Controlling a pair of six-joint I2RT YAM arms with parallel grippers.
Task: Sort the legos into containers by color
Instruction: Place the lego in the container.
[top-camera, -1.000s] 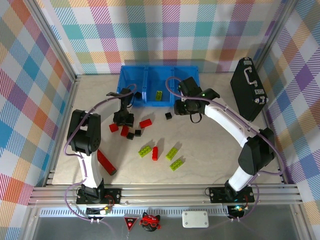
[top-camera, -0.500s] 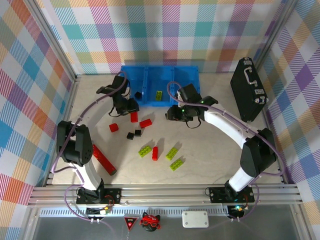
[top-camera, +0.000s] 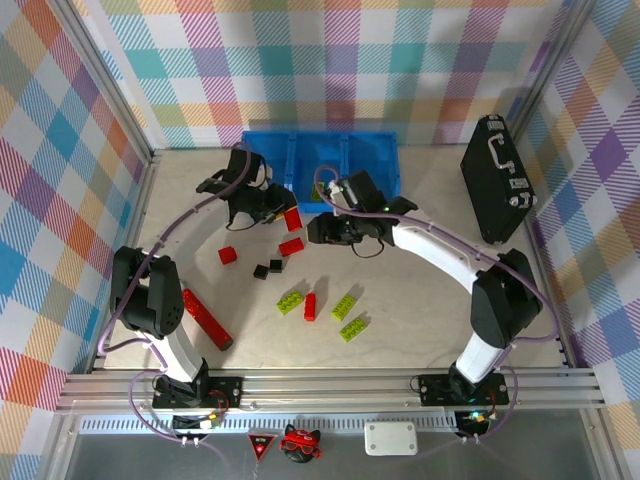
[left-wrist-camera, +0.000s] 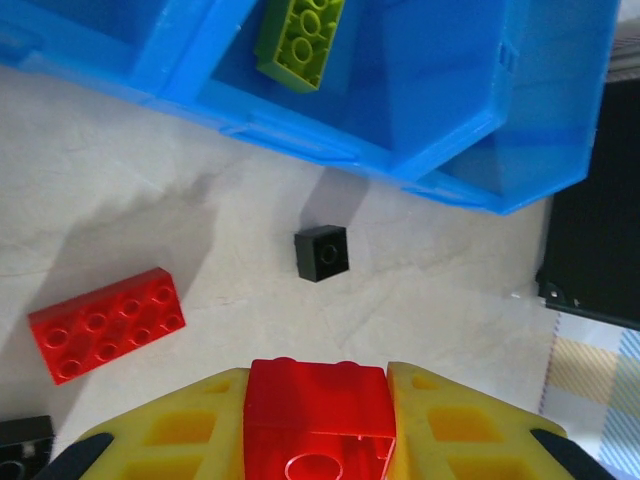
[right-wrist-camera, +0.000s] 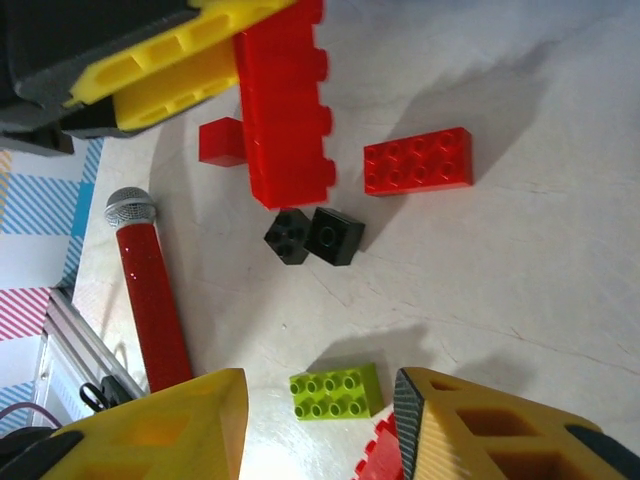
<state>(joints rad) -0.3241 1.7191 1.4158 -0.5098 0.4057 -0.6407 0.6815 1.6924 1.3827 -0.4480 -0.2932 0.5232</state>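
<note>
My left gripper (top-camera: 281, 212) (left-wrist-camera: 318, 378) is shut on a red lego (top-camera: 292, 218) (left-wrist-camera: 318, 405), held above the table just in front of the blue containers (top-camera: 366, 160) (left-wrist-camera: 440, 90). One lime lego (left-wrist-camera: 302, 38) lies in the middle bin. My right gripper (top-camera: 316, 230) (right-wrist-camera: 320, 398) hovers open beside it, with a lime lego (right-wrist-camera: 335, 392) on the table below its gap. Loose on the table are a red brick (top-camera: 291, 246) (right-wrist-camera: 418, 161), a small red one (top-camera: 228, 255), two black ones (top-camera: 261, 270) (right-wrist-camera: 334, 236) and more lime and red bricks (top-camera: 346, 306).
A long red bar with a black end (top-camera: 205, 318) (right-wrist-camera: 150, 290) lies at the front left. A black briefcase (top-camera: 497, 178) stands at the right wall. A single black brick (left-wrist-camera: 321, 252) sits near the bins' front wall.
My left gripper has lifted the red lego and carried it right, toward the bins. My right gripper has moved left over the table and its jaws have widened.
</note>
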